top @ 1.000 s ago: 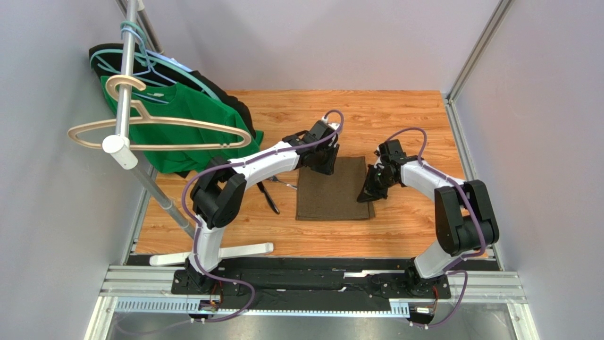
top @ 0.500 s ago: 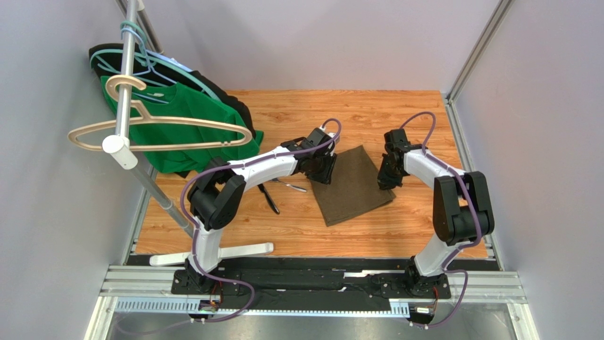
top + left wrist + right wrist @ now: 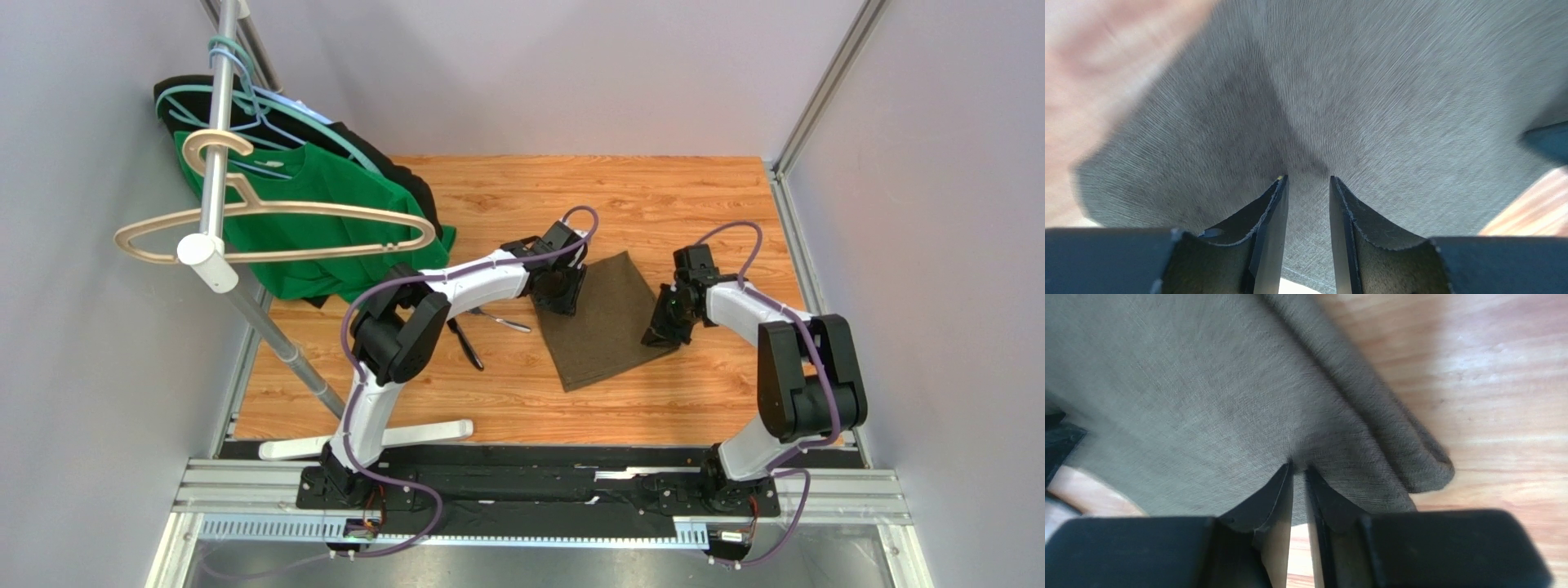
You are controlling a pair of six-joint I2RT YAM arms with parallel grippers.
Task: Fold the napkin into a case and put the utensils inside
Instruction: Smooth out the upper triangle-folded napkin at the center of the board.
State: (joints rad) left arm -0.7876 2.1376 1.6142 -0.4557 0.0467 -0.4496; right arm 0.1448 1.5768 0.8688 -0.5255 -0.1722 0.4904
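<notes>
Holds part-open jaws of left gripper (image 3: 1306, 179) over napkin; holds nearly closed right gripper (image 3: 1298, 467) over opposite side. Locates utensils (image 3: 470, 341) just left of left gripper.

L pincer (image 3: 1306, 179), R pincer (image 3: 1298, 467), both over napkin (image 3: 607, 325)

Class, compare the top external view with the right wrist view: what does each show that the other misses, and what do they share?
Only top external: the green shirt hanging on the rack, the utensils lying left of the napkin, and the left gripper at the napkin's left edge.
Only right wrist: the napkin's doubled-over edge, seen close up.
Both: the napkin on the wooden table, with the right gripper over its right side.
</notes>
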